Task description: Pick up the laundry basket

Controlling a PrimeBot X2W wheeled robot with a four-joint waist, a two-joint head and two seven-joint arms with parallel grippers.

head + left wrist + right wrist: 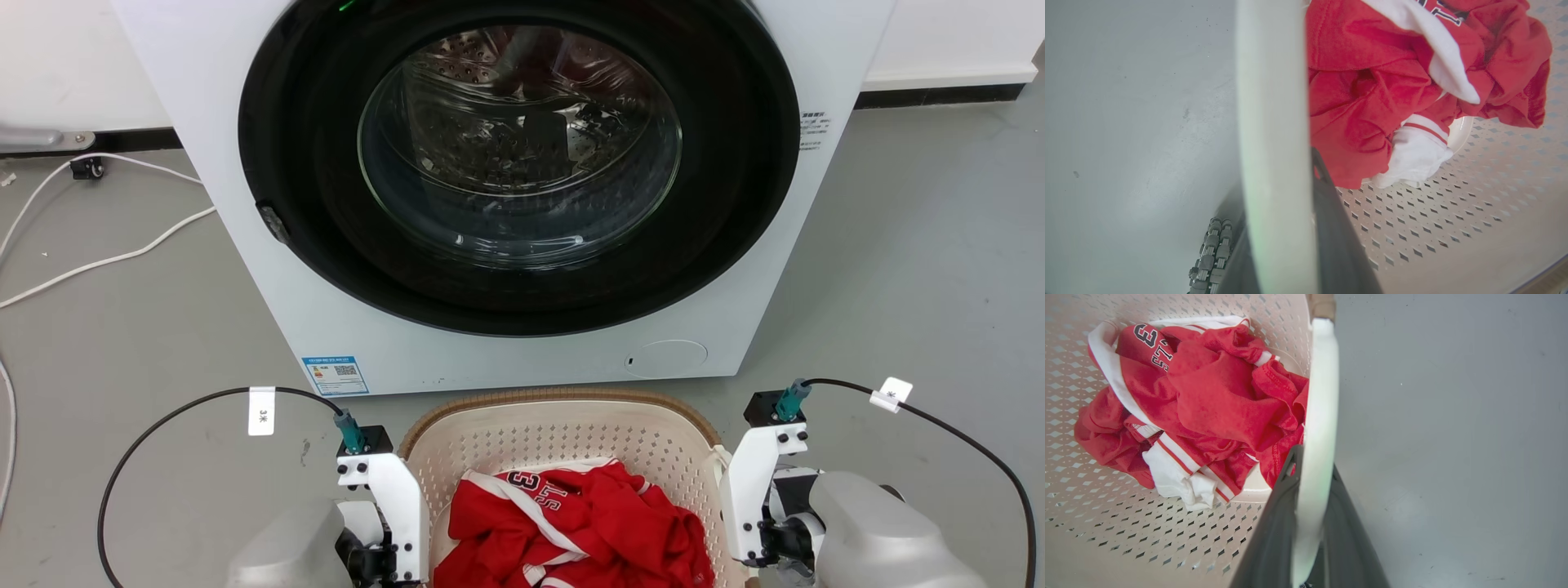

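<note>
Basket (539,437), cream perforated plastic with a brown woven rim, sits on the grey floor (898,286) at 6 o'clock, washer (506,188) at 12. Your left gripper (1278,183) pinches its smooth white handle (1274,102) at 9, right gripper (1312,461) the one at 3. Crumpled red-and-white jersey (571,514) lies inside.

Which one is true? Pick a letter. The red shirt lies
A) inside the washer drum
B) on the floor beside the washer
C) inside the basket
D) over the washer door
C: the red shirt lies crumpled on the perforated bottom of the basket, which stands on the floor in front of the washer.
</note>
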